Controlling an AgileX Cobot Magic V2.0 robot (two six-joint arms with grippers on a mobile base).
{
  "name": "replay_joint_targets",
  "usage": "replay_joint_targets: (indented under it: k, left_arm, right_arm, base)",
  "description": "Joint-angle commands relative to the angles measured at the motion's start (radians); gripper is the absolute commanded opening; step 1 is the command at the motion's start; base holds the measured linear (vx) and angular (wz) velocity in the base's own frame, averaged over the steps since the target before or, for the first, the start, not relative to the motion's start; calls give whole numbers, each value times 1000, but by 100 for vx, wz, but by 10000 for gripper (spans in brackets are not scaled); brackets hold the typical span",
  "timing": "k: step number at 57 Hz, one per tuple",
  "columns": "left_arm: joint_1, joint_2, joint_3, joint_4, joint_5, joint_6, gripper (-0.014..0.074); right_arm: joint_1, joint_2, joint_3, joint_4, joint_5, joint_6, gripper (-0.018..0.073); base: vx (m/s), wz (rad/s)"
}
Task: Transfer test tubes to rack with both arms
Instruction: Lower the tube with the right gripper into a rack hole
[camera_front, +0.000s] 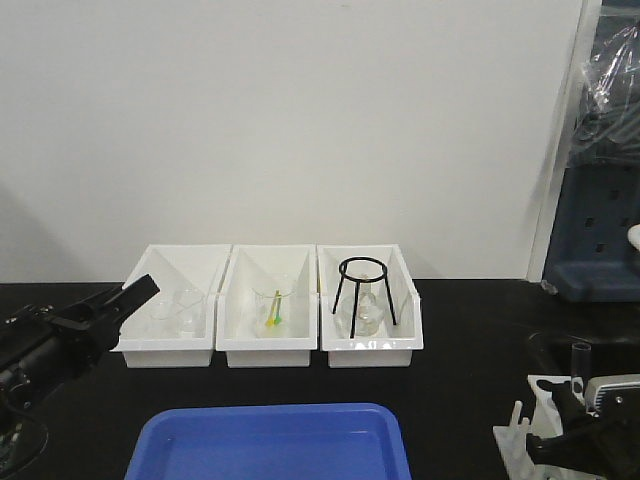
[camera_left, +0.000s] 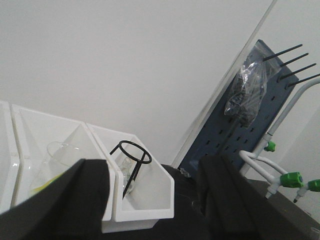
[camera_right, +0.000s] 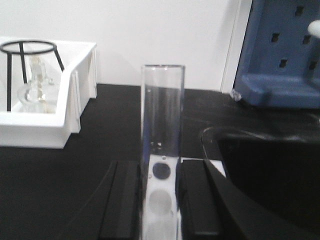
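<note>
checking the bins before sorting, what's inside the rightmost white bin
A black wire tripod stand with a clear glass flask standing under its ring. The bin has a front wall that hides the floor behind it.

Three white bins (camera_front: 266, 352) sit behind a blue tray (camera_front: 268, 413).

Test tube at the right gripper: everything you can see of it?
The test tube is a slim clear glass cylinder with an open round rim, apparently empty, with a few tiny droplets low on its wall. It stands upright between the right gripper's two dark fingers, which close on it from both sides. Its bottom is out of view. Round holes of the rack show through the glass below.
</note>
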Motion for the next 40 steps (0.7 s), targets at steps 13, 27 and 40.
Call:
replay_joint_targets:
  k: [13,27,40]
  left_arm:
    - [0,-36,-34,-39,-75,8,501]
    - [0,-34,-34,-40,-75,9,501]
    - [0,-34,-34,-40,-56,10,501]
  right_arm:
    - [-2,-14,-23,-2,-83,-1,101]
    - [-2,-14,-23,-2,-75,-1,312]
    - [-2,-14,-23,-2,-75,-5,450]
  base:
    - [0,0]
    - [0,0]
    - [0,0]
